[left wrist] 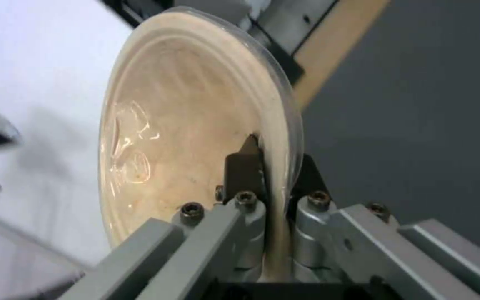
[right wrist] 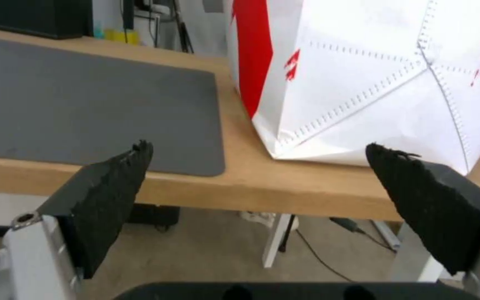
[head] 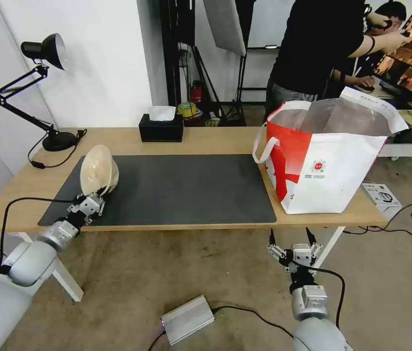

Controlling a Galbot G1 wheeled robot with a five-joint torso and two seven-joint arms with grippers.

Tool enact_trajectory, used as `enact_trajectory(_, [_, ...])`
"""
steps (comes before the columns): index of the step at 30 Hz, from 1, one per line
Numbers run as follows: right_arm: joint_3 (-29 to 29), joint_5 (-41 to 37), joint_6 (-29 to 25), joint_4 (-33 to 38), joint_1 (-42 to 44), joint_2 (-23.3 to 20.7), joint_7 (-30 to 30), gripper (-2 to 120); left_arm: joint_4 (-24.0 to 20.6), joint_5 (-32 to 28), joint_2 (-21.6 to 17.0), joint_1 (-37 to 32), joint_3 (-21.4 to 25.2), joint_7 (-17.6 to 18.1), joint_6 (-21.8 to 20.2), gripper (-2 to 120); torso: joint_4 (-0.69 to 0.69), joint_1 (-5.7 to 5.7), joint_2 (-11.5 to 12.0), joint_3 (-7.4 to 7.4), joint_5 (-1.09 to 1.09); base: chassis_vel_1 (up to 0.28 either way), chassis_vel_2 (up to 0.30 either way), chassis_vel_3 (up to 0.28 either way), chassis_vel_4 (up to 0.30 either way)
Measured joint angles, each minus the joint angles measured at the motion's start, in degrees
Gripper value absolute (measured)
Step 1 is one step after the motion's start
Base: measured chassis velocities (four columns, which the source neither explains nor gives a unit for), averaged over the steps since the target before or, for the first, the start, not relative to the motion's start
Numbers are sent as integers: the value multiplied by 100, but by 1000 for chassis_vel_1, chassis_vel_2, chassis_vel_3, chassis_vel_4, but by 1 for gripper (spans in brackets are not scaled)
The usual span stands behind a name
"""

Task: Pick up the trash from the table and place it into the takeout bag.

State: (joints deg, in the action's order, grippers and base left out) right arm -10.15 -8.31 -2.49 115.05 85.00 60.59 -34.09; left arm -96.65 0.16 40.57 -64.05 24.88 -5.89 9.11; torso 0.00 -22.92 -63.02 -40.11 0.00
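Clamped on its rim by the left gripper point(head: 94, 194), beige bowl point(head: 98, 170) remains unbagged, right gripper point(head: 289, 237) spread, takeout bag point(head: 323, 161) waiting.

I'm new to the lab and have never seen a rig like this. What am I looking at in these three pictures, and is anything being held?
This is a two-armed robot. One picture is from its head; the other two are from a camera on each wrist. The left end effector is shut on the rim of a beige shallow bowl, held on edge above the dark grey mat; the left wrist view shows that pinch up close. The right end effector hangs open below the table edge, near the takeout bag. A tissue box and desk lamp also stand on the table.
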Motion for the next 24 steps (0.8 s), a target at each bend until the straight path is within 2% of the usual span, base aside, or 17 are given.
enact_trajectory(1, [0,0,0,0,0,0,0,98,0,0,0,0,0,0,0,1,0,0,0,0,0,0,0,0,0])
enact_trajectory(4, [15,2,12,40,-17,6,0,98,-367,-54,-250,156,-4,-10,3,1,0,0,0,0,0,0,0,0,0])
enact_trajectory(11, [77,39,16,62,-29,63,-1,98,-572,-230,-589,663,-354,-86,83,1,0,0,0,0,0,0,0,0,0])
enact_trajectory(15, [138,72,36,78,-93,88,-1,98,-465,-527,-890,1602,-1176,-178,264,1,0,0,0,0,0,0,0,0,0])
enact_trajectory(16, [138,72,36,78,-93,88,-1,98,-465,-527,-890,1602,-1176,-178,264,1,0,0,0,0,0,0,0,0,0])
enact_trajectory(18, [165,75,71,85,-158,90,-1,98,-280,-575,-944,2266,-1735,-308,404,1,0,0,0,0,0,0,0,0,0])
enact_trajectory(20, [190,75,119,107,-200,93,-1,98,-69,-602,-935,2974,-2341,-456,504,1,0,-1,0,0,1,0,0,0,0])
enact_trajectory(21, [190,75,119,107,-200,93,-1,98,-69,-602,-935,2974,-2341,-456,504,1,0,-1,0,0,1,0,0,0,0])
enact_trajectory(22, [200,76,132,110,-215,95,-1,98,6,-604,-910,3217,-2560,-523,542,1,0,0,0,0,1,0,0,0,0])
enact_trajectory(24, [219,76,157,115,-237,101,-1,98,291,-606,-742,4033,-3303,-667,632,1,0,0,0,0,0,0,0,0,0])
